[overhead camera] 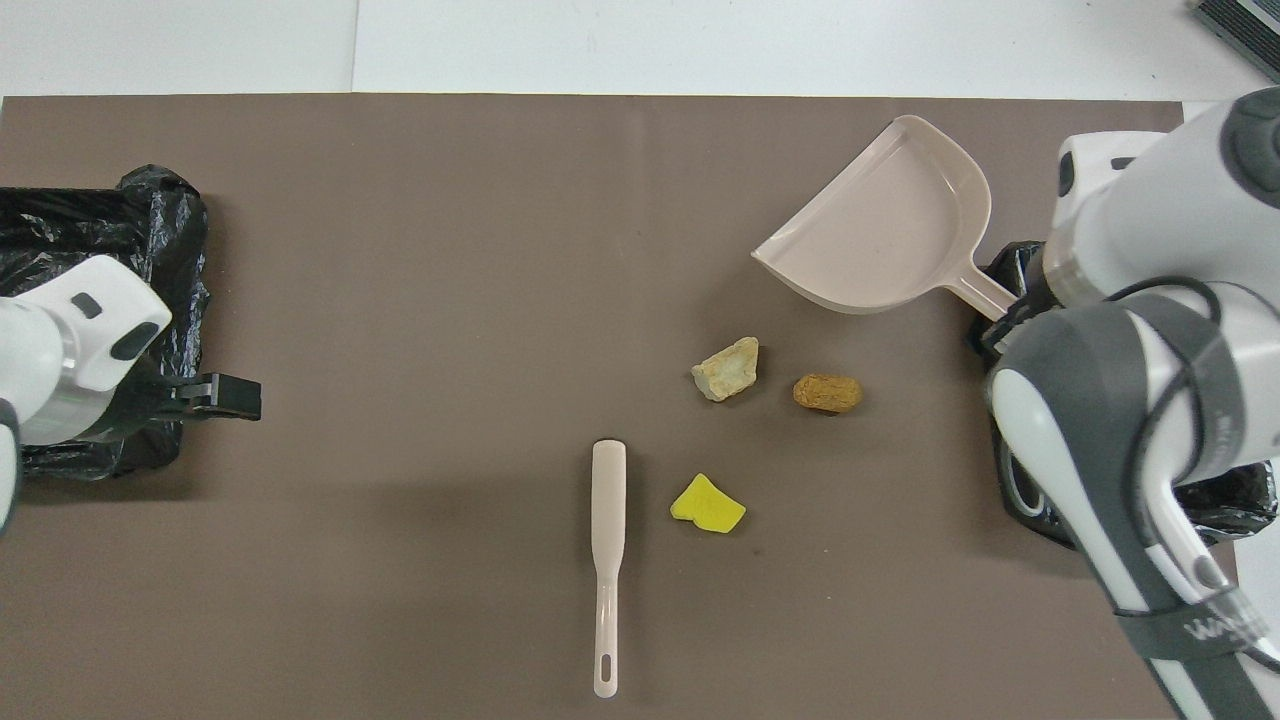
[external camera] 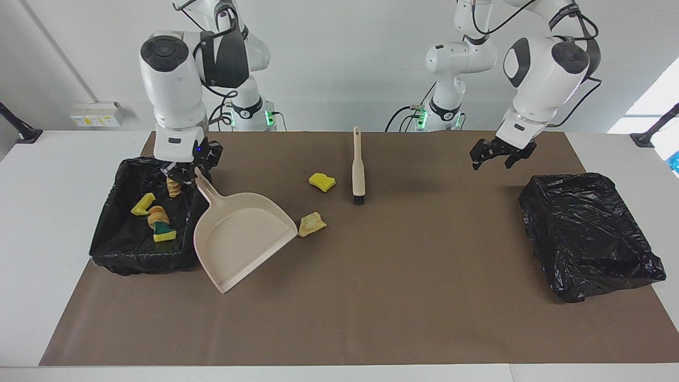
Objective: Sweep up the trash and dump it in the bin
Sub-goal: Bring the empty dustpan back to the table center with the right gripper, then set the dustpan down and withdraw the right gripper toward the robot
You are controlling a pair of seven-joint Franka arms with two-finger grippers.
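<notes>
Three scraps of trash lie mid-table: a yellow sponge bit, a tan chunk and a brown chunk, which the dustpan hides in the facing view. My right gripper is shut on the handle of the beige dustpan, held tilted over the table between the bin and the scraps. The black-lined bin holds several scraps. The brush lies free beside the yellow bit. My left gripper hangs open and holds nothing.
A second black-bagged container sits at the left arm's end of the table, just under and beside the left gripper. A brown mat covers the tabletop. In the overhead view my right arm hides most of the bin.
</notes>
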